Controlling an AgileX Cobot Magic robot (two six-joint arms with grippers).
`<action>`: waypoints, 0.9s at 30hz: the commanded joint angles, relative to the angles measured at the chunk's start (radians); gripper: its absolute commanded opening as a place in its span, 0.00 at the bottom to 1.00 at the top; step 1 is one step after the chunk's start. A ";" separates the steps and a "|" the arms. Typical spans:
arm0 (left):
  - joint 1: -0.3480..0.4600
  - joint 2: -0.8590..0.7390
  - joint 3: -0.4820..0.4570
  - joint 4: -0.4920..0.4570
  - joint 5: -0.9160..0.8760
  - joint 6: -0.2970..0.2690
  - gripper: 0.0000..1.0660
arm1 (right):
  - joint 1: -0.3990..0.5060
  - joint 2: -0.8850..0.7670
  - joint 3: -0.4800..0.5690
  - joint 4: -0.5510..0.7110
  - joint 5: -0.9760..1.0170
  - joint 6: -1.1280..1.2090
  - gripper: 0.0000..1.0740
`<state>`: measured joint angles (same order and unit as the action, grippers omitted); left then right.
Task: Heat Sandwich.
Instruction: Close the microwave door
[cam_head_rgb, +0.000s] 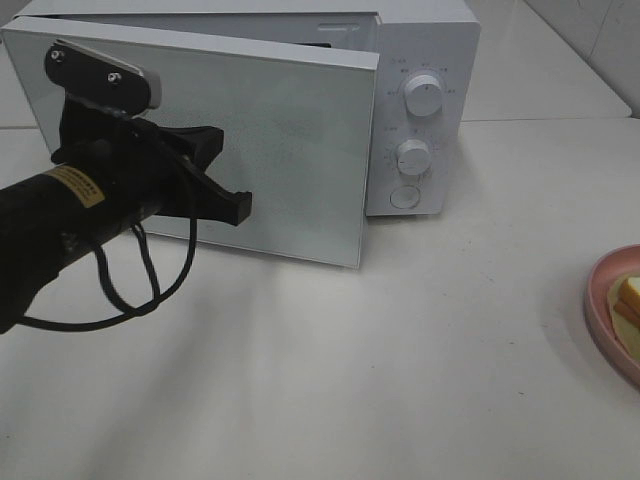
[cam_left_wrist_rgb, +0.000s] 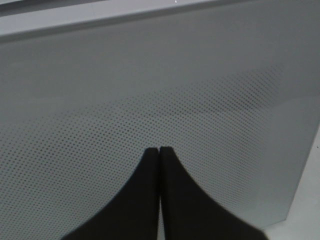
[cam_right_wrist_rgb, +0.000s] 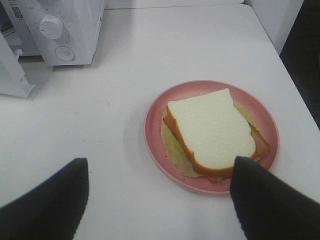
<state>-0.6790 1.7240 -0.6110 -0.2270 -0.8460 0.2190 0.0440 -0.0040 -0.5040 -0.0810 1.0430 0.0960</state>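
The left claw (cam_left_wrist_rgb: 160, 150) has its two black fingers pressed together, tips meeting with nothing between them. In the left wrist view those tips point at the dotted mesh panel of the microwave door (cam_left_wrist_rgb: 165, 110), close to it; whether they touch it I cannot tell. From the high camera the left claw (cam_head_rgb: 238, 207) sits in front of the door's face, low and toward its left half, with the black arm (cam_head_rgb: 60, 215) running back to the lower left and a black cable (cam_head_rgb: 150, 285) looping down from it above the counter (cam_head_rgb: 330, 370).

The door (cam_head_rgb: 270, 140) stands swung partly out from the white microwave (cam_head_rgb: 425, 60), its free edge forward of the control panel. That panel carries two round knobs, an upper one (cam_head_rgb: 424, 97) and a lower one (cam_head_rgb: 412, 156), with a round button (cam_head_rgb: 405, 195) beneath them.

The right claw (cam_right_wrist_rgb: 160, 200) is spread wide, one dark finger at each side of the wrist view, gripping nothing. It hangs over the counter beside the pink plate (cam_right_wrist_rgb: 155, 135), and one finger (cam_right_wrist_rgb: 265, 200) overlaps the plate's near rim in that view; contact cannot be judged.

The sandwich (cam_right_wrist_rgb: 210, 130) lies flat on the plate: a white bread slice on top, orange-brown crust along its edges, pale yellow filling spreading out beneath. In the high view the plate (cam_head_rgb: 600, 300) is cut off by the right edge, well apart from the microwave, with only a corner of the sandwich (cam_head_rgb: 630, 298) showing.
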 joint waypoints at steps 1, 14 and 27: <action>-0.028 0.038 -0.052 -0.088 -0.022 0.039 0.00 | -0.008 -0.026 0.001 -0.003 -0.003 -0.012 0.70; -0.032 0.154 -0.199 -0.133 -0.017 0.056 0.00 | -0.008 -0.026 0.001 -0.003 -0.003 -0.012 0.70; -0.028 0.259 -0.352 -0.172 0.019 0.081 0.00 | -0.008 -0.026 0.001 -0.003 -0.003 -0.012 0.70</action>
<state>-0.7080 1.9800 -0.9440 -0.3700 -0.8170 0.2960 0.0440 -0.0040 -0.5040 -0.0810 1.0430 0.0960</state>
